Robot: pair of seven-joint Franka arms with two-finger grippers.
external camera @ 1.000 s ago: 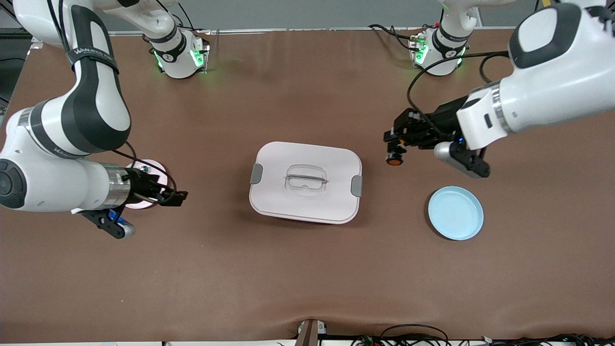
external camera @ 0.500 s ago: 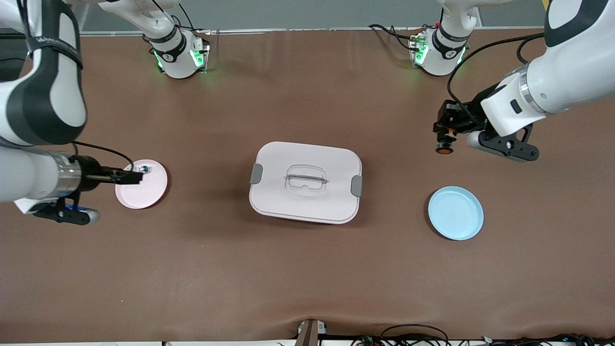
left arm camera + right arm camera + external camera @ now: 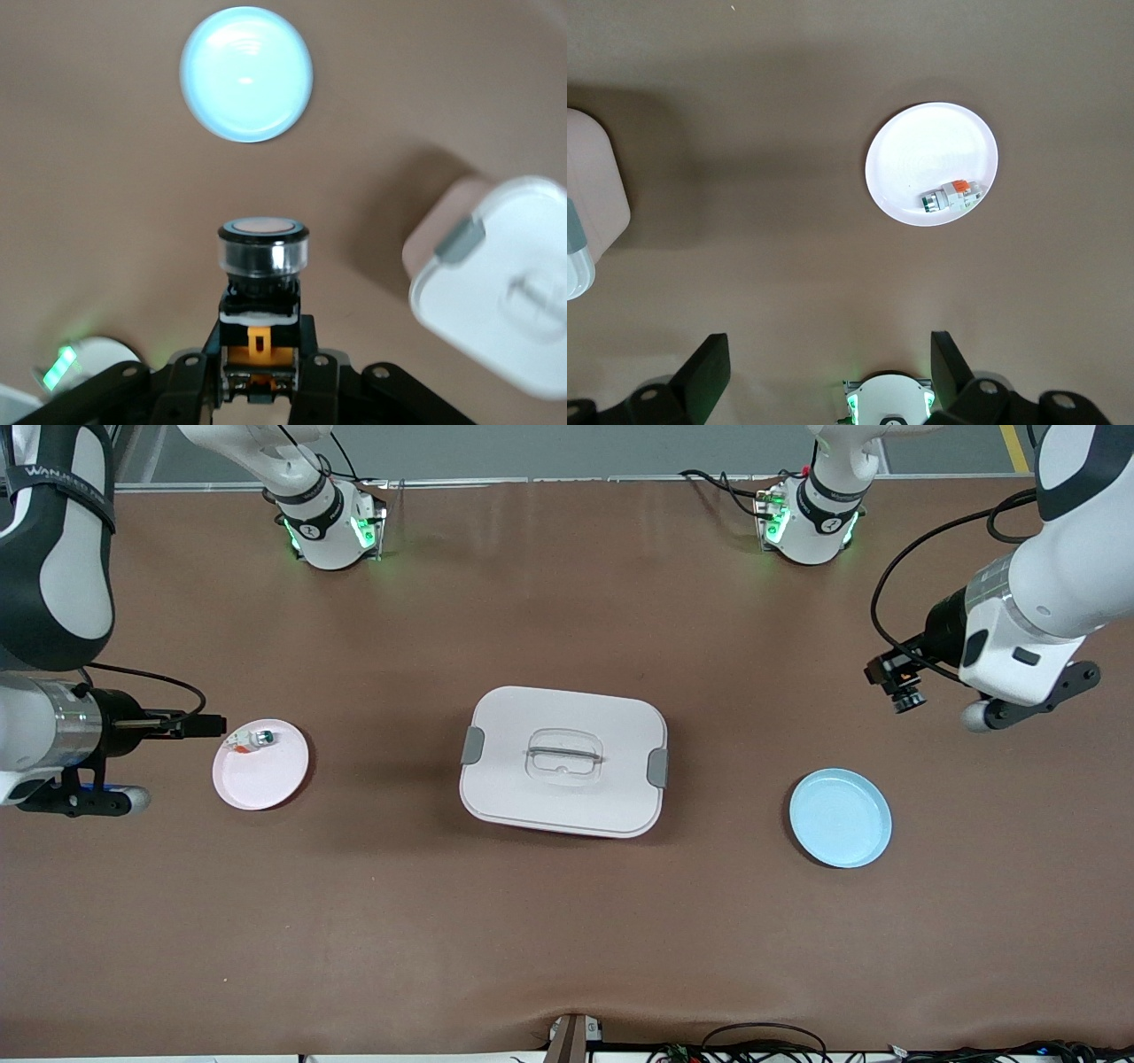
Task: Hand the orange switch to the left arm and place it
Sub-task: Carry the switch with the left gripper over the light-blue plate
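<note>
My left gripper (image 3: pixel 895 682) is shut on the orange switch (image 3: pixel 907 701), a black push-button with orange parts, and holds it in the air over bare table at the left arm's end. In the left wrist view the switch (image 3: pixel 262 292) sits between the jaws of the left gripper (image 3: pixel 262 359), its round cap pointing away. The white box (image 3: pixel 563 760) sits mid-table and also shows in the left wrist view (image 3: pixel 505 283). My right gripper (image 3: pixel 211 726) is open and empty, beside the pink plate (image 3: pixel 266 775); its fingers (image 3: pixel 709 372) stand wide apart.
A blue plate (image 3: pixel 840 817) lies toward the left arm's end, nearer the front camera than the left gripper, and also shows in the left wrist view (image 3: pixel 246 74). The pink plate (image 3: pixel 921 150) holds a small white-and-green component (image 3: pixel 952 195). Both green-lit bases (image 3: pixel 330 527) (image 3: pixel 811 518) stand at the table's back edge.
My left gripper has carried the switch away from the box toward the left arm's end. My right gripper has drawn back off the pink plate toward the right arm's end.
</note>
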